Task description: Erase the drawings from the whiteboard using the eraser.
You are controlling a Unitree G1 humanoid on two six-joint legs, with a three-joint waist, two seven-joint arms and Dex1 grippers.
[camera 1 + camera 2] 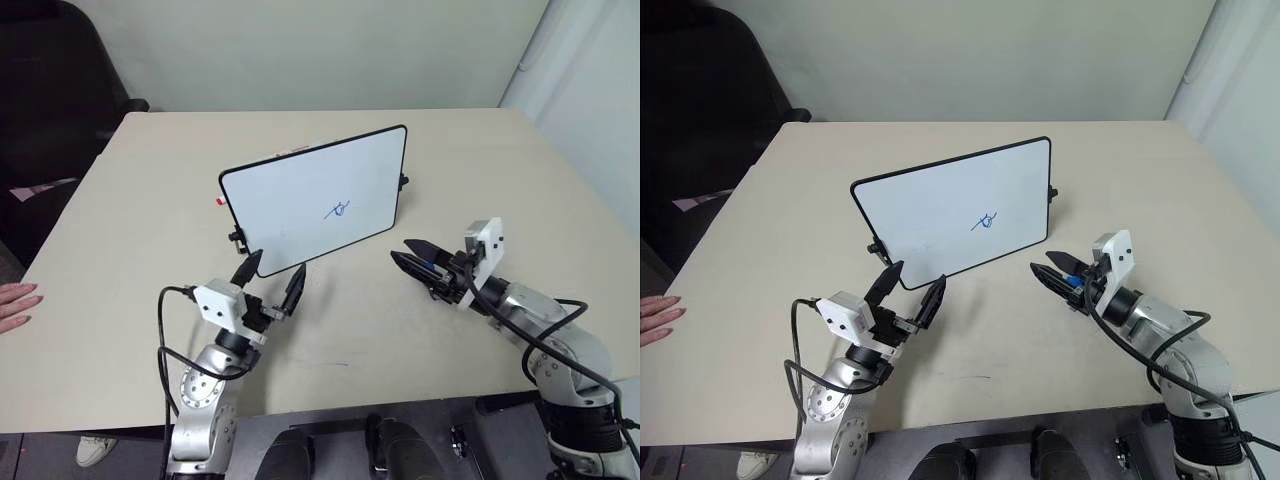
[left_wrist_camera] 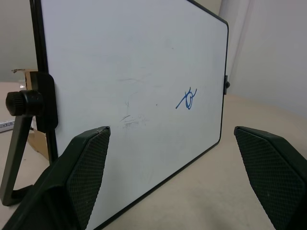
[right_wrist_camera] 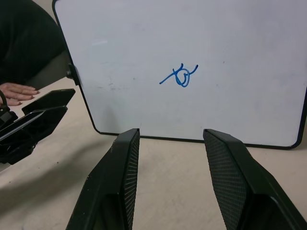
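Looking down over a beige table set against a pale wall, with a dark chair off the far left corner and a person's hand resting on the left edge. Counting one whiteboard, propped upright on its stand near the middle and leaning back a little, its long axis running across the table and angling away toward the right. Finding one blue scribble on it, the drawings, sitting right of centre and low on the white face. Noting two grippers, both short of the board and touching nothing on it. Seeing the left gripper spread wide and empty, pointing up at the board's lower left corner, well apart from the mark. Seeing the right gripper half closed and empty, the eraser, one small blue block, lying on the table beneath it. Pointing that gripper level, forward and leftward, with the scribble lying ahead of it, up and slightly to the left, squarely between the fingers in the right wrist view. Judging the right arm the nearer but not yet carrying the tool, so needing first to pick the block up from the table, then to press it flat onto the mark.
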